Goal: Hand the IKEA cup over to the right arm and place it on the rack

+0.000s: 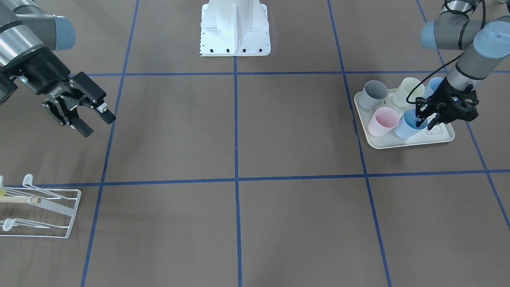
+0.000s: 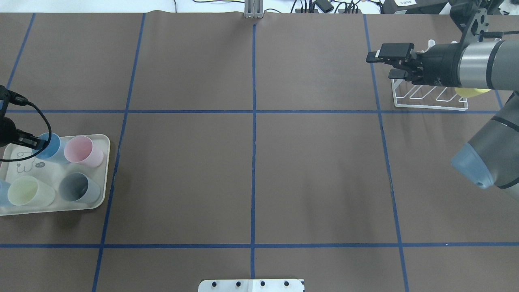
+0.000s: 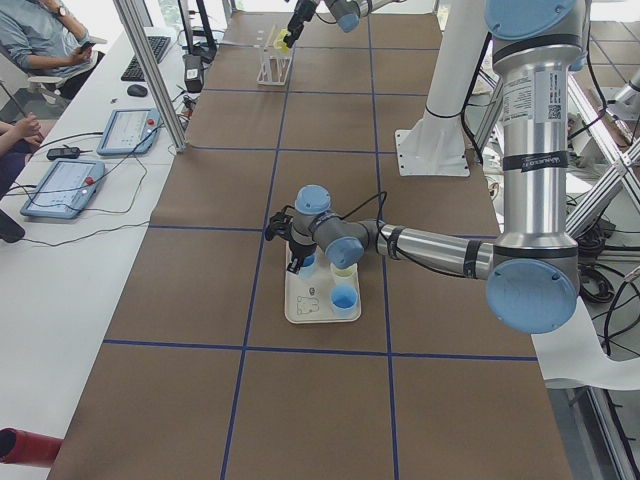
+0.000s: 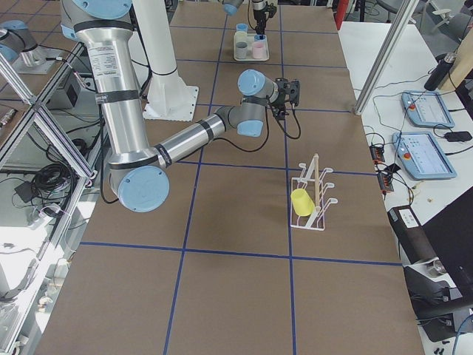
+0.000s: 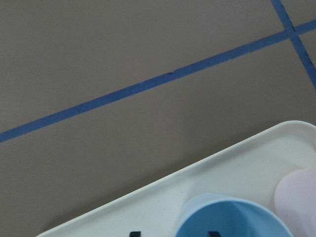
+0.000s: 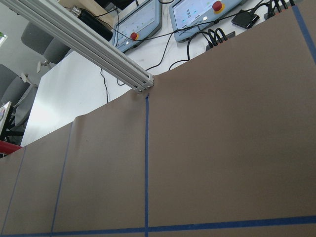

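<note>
A blue IKEA cup (image 1: 408, 124) stands upright on the cream tray (image 1: 398, 144) at the table's left end. My left gripper (image 1: 425, 122) is down at this cup, open, with one finger inside the rim and one outside. In the left wrist view the cup's rim (image 5: 232, 217) fills the bottom edge. My right gripper (image 1: 95, 119) hovers open and empty, well above the table near the white wire rack (image 1: 48, 207). A yellow cup (image 4: 301, 201) hangs on that rack (image 4: 314, 194).
Beside the blue cup the tray holds a pink cup (image 1: 383, 121), a grey cup (image 1: 373, 94), a pale yellow-green cup (image 1: 410, 91) and another blue cup (image 1: 435, 84). The white robot base (image 1: 235, 28) stands mid-table. Control tablets (image 3: 65, 185) and seated people are along the far side.
</note>
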